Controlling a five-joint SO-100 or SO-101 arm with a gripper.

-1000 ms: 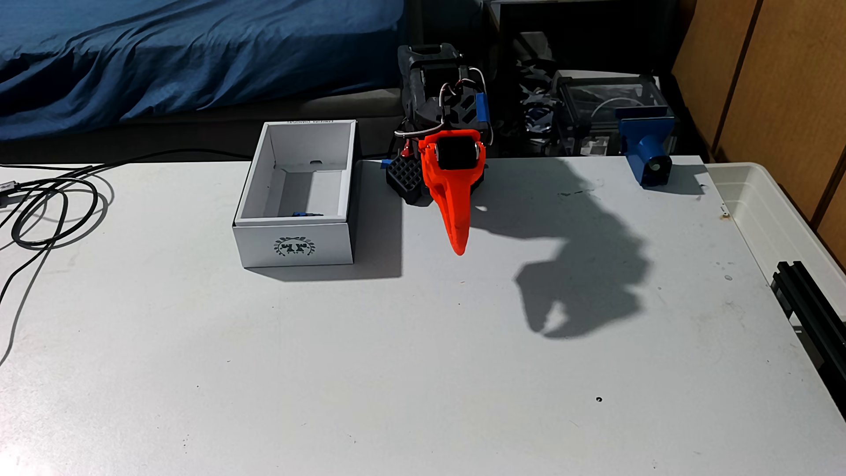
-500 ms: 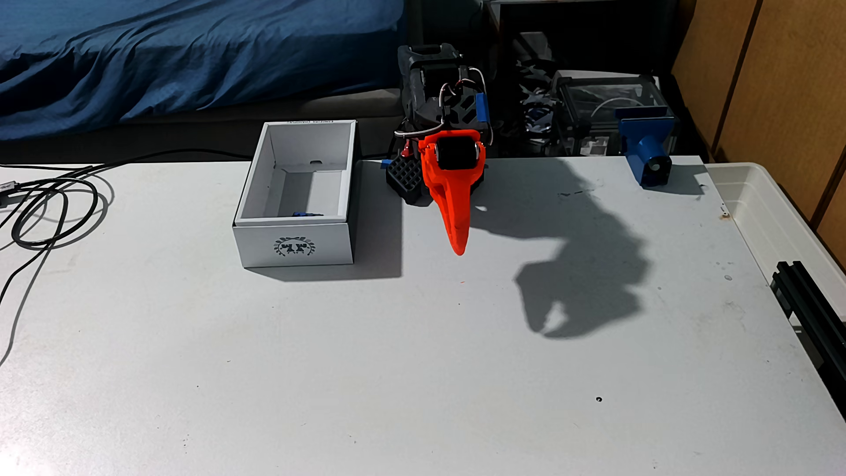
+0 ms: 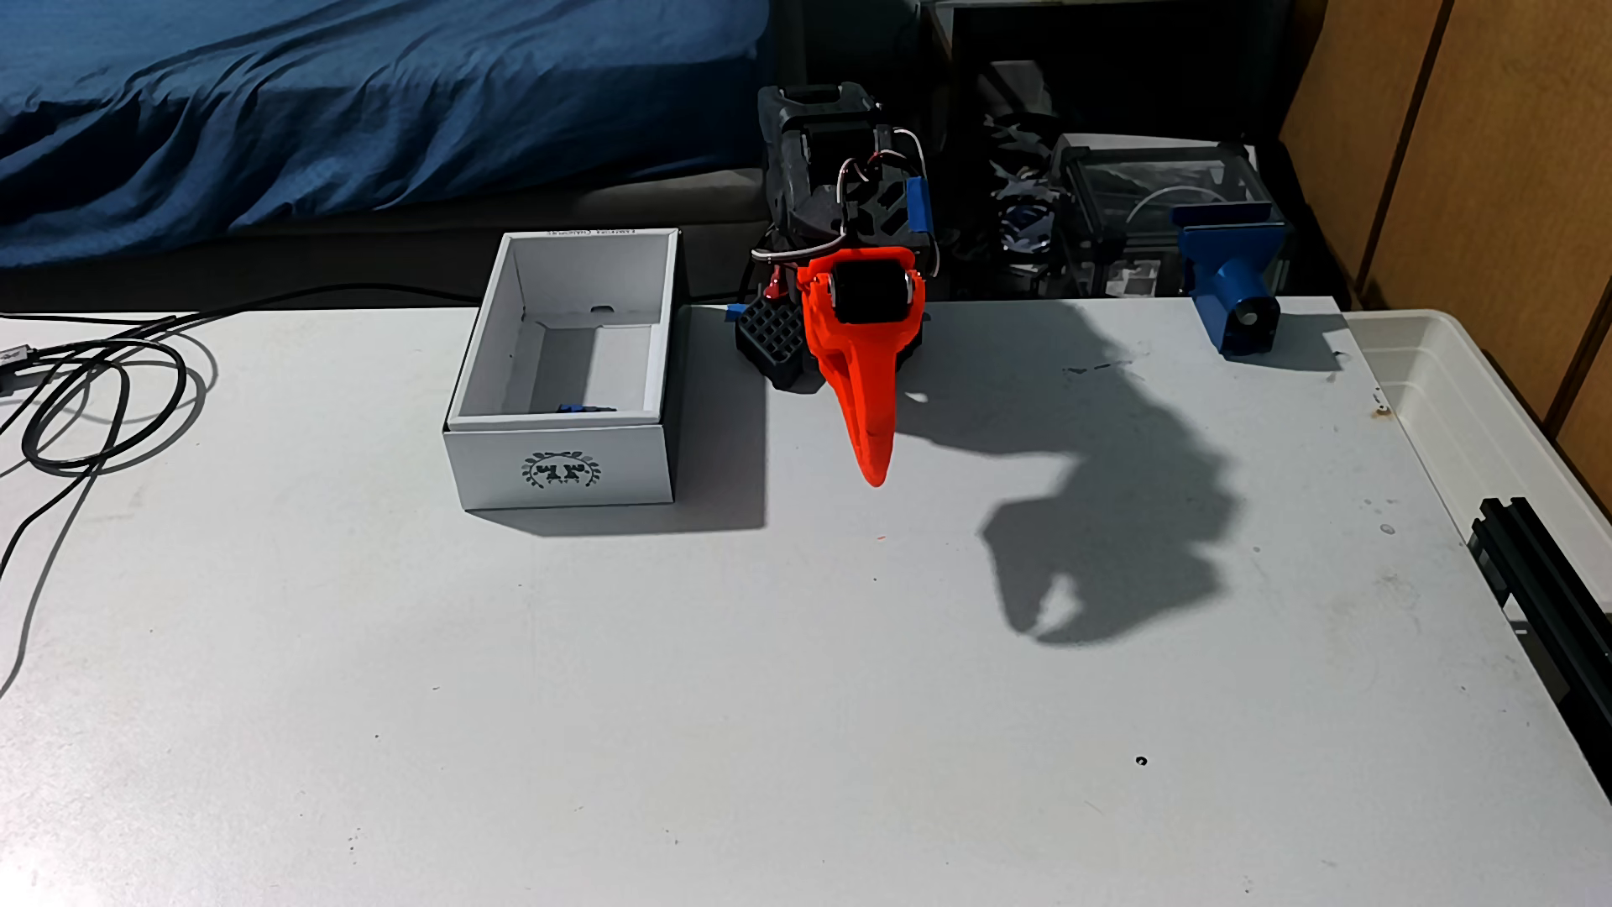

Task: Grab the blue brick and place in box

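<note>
While the blue brick [image 3: 571,407] is sitting in the box [image 3: 558,467], I'm parking the hand [image 3: 873,475], fingers together, empty.

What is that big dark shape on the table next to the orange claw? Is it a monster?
No monster: in the fixed view it is the arm's shadow, thrown to the right of the gripper across the table, so the light comes from the left. The box throws a shadow to the right too. The edges are sharp and the table shows no glare.
</note>
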